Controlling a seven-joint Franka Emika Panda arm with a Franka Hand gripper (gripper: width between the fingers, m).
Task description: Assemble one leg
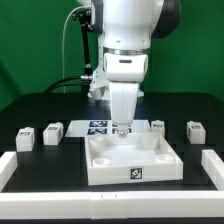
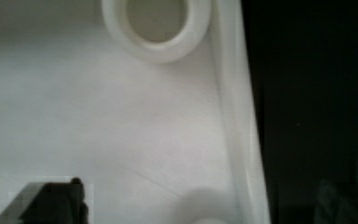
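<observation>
The white square tabletop [image 1: 133, 158] lies tray-like in the middle of the black table. My gripper [image 1: 122, 128] hangs over its far part, low above the surface. In the wrist view the gripper [image 2: 199, 206] is open and empty. Its dark fingertips [image 2: 55, 203] stand wide apart over the tabletop's white surface [image 2: 105, 120] and the black table, beside a round screw hole [image 2: 158, 25] and the tabletop's rim [image 2: 247, 120]. Several small white legs with tags stand apart from the gripper: two at the exterior view's left [image 1: 25, 137] [image 1: 53, 131] and two at its right [image 1: 157, 126] [image 1: 194, 130].
The marker board [image 1: 95, 127] lies flat behind the tabletop, just to the left of the gripper in the exterior view. White barrier walls stand at the table's left [image 1: 8, 165], right [image 1: 212, 165] and front. A black cable hangs behind the arm.
</observation>
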